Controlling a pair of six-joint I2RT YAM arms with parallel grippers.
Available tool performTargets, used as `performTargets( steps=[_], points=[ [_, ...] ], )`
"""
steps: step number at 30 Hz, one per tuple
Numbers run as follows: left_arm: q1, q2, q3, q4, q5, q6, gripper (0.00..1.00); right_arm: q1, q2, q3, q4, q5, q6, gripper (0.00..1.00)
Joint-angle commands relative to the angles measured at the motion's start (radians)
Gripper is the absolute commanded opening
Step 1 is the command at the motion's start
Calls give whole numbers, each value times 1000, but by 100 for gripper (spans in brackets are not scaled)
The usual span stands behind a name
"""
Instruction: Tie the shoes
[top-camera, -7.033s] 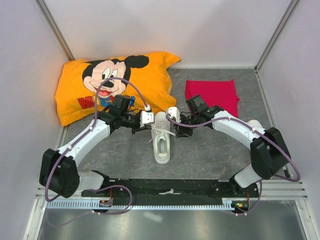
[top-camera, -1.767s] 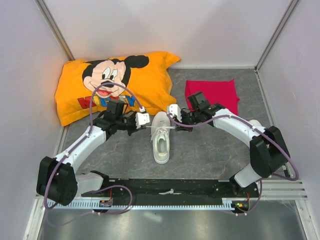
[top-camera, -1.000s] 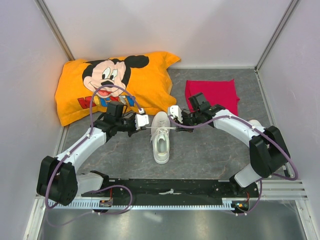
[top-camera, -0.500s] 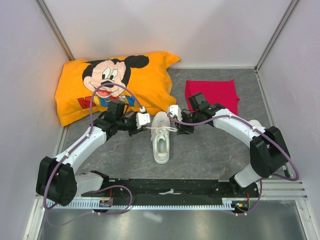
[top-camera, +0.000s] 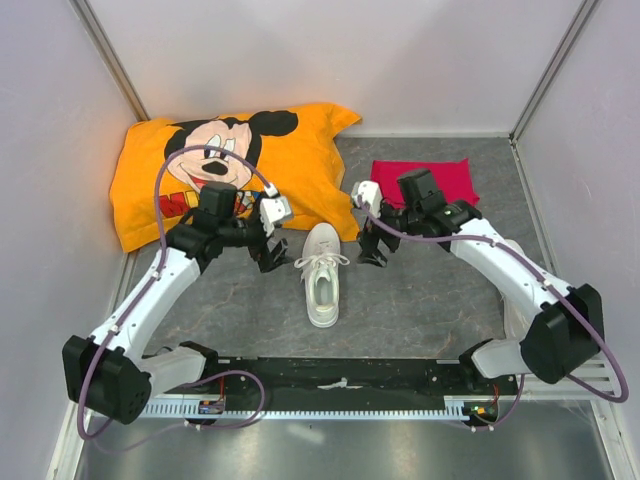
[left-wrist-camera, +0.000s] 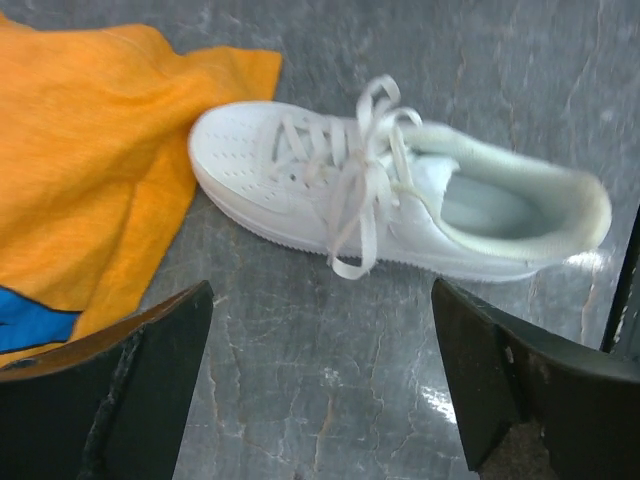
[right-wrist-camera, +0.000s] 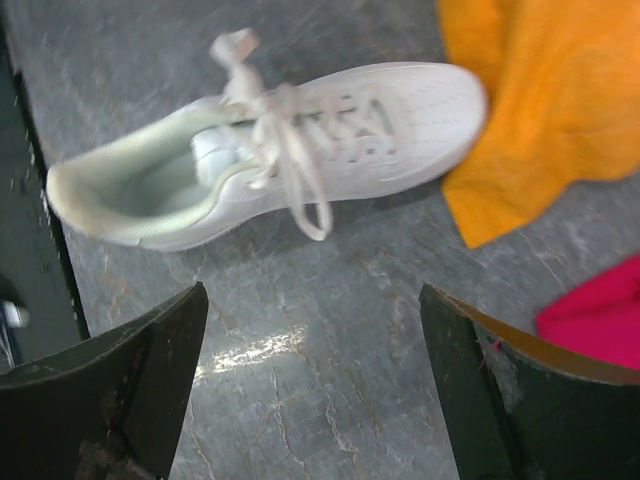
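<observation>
The shoe (top-camera: 322, 280) sits mid-table, toe at 12 o'clock by the pillow (top-camera: 300, 150), with the left gripper (top-camera: 268, 252) at its 9 and the right gripper (top-camera: 372, 250) at its 3 both spread apart and empty, and since the laces (top-camera: 322, 260) already look bowed, any last tug should pull both loops evenly outward.

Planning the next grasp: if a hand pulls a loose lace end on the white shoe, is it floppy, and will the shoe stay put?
Probably floppy: the laces droop limply over the side of the shoe. It looks light and lies unheld on a smooth table, so a tug would likely drag it. It sits flat, suggesting sliding, not tipping.
</observation>
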Motion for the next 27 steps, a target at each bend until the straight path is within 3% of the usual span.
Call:
performTargets(
  steps=[1, 7, 11, 16, 20, 27],
  points=[
    [28, 44, 171, -70, 23, -258, 99, -81, -46, 72, 63, 108, 259, 95],
    [106, 197, 403, -192, -32, -460, 99, -257, -100, 66, 31, 153, 434, 98],
    [143, 280, 484, -257, -129, -576, 99, -282, -114, 31, -15, 290, 520, 98],
    [143, 281, 403, -266, -268, -600, 99, -322, -151, -99, -4, 321, 566, 98],
    [143, 227, 256, -239, -343, -635, 99, -325, -181, -179, 17, 324, 563, 98],
    [143, 138, 167, -208, -421, -666, 99, -325, -201, -215, 43, 305, 577, 98]
  ],
)
